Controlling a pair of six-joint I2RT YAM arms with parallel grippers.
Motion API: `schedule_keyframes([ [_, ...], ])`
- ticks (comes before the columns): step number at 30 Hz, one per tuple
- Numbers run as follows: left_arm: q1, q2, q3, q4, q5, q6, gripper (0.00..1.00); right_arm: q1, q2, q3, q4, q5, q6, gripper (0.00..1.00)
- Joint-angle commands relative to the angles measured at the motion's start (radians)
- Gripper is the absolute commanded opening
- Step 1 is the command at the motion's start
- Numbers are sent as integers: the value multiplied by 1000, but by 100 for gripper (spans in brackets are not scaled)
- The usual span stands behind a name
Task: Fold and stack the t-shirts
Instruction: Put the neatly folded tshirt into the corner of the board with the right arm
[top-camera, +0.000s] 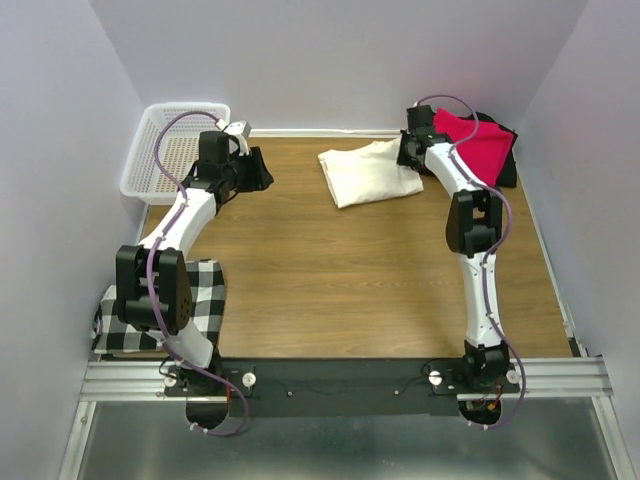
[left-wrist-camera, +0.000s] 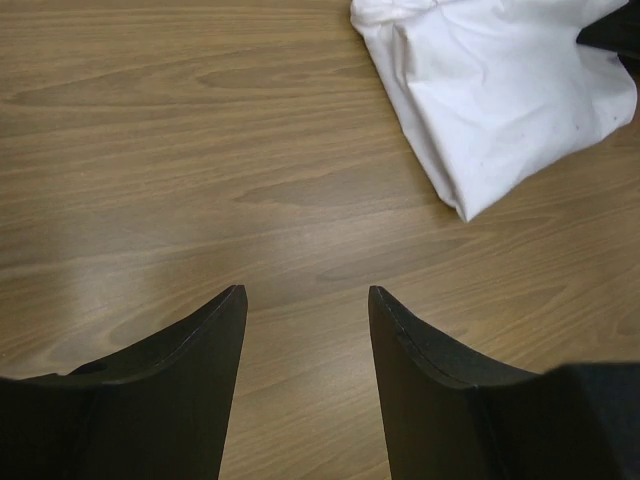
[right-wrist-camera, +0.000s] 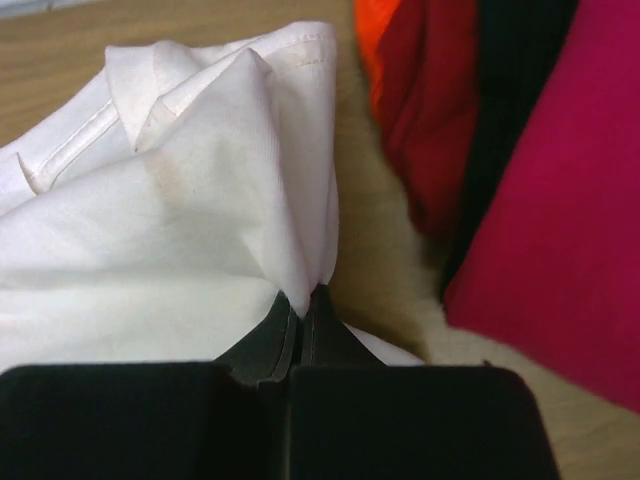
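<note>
A folded cream t-shirt lies at the back middle of the wooden table; it also shows in the left wrist view and the right wrist view. My right gripper is shut on the shirt's right edge; its fingertips pinch a fold of cream fabric. A stack of folded magenta-red, black and orange shirts lies at the back right. My left gripper is open and empty, high over bare wood, left of the cream shirt.
A white mesh basket stands at the back left corner. A black-and-white checked cloth lies at the near left under the left arm. Walls close in the table on three sides.
</note>
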Motion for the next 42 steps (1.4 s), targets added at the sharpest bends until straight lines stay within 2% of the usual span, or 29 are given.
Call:
schedule_keyframes([
  [1,7,18,25,17,34,-5,61,-3,74,190,-84,111,-69,1],
  [5,7,32,25,15,37,-5,61,-3,83,296,-67,138,-123,1],
  [11,7,55,31,18,47,-9,61,-3,-1,282,17,224,-188,1],
  [19,7,61,26,20,61,-8,61,-21,-32,316,106,374,-217,1],
  [31,5,43,-18,24,55,-20,61,-90,-147,333,199,441,-266,1],
  [36,4,41,-33,38,54,-31,60,-145,-202,276,208,459,-260,1],
  [42,1,44,-33,41,54,-35,60,-225,-237,108,209,488,-232,1],
])
